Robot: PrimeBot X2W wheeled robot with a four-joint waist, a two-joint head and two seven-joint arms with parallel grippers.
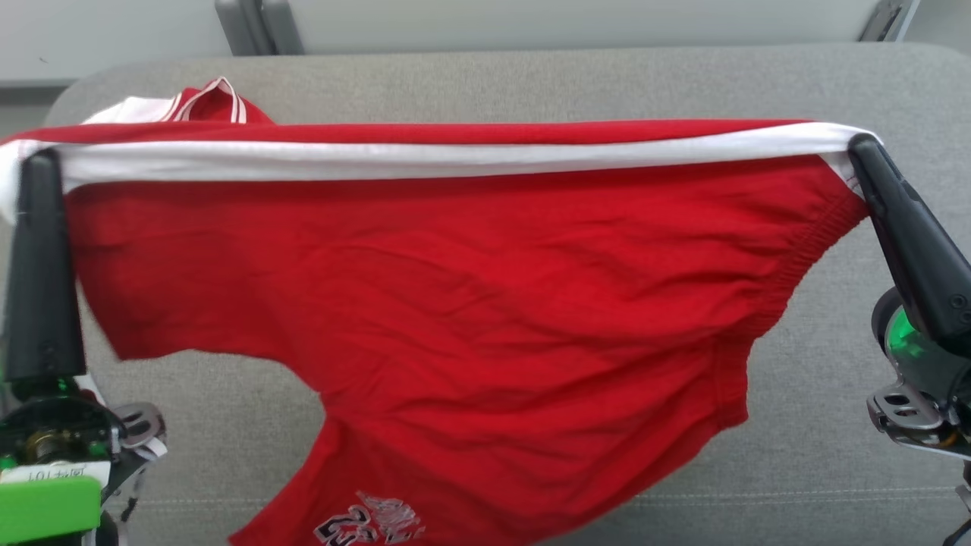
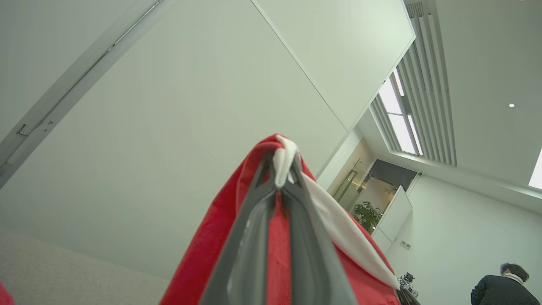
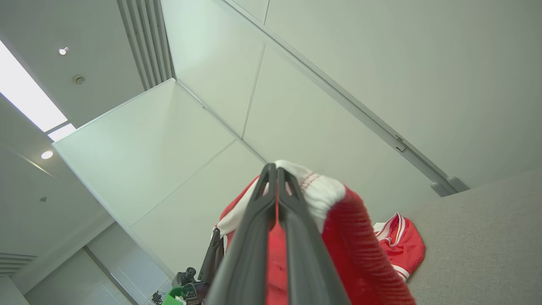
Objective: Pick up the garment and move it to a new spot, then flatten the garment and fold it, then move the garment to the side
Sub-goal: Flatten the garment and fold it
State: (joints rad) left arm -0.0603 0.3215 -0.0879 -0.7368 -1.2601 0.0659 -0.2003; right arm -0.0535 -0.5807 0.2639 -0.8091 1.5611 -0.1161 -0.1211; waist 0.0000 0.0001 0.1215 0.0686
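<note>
Red athletic shorts held spread in the air between two grippers above a grey fabric-covered surface. The white side stripe runs taut along the top edge from one gripper to the other, and the rest of the cloth hangs below it in loose wrinkles.

Left gripper: fingers pressed together, pinching the leg-hem end of the stripe. In the left wrist view the white edge is folded over the closed tips, with red cloth draped on both sides of the fingers.

Right gripper: fingers pressed together, pinching the gathered elastic waistband end. In the right wrist view the white and red ribbed band curls over the closed tips.

A printed emblem with the number 23 shows at the lower edge of the hanging leg.

A second red garment with white striped trim lies on the far left of the surface, behind the stretched shorts.

Background, left wrist view: a potted plant and a person in dark clothing.
</note>
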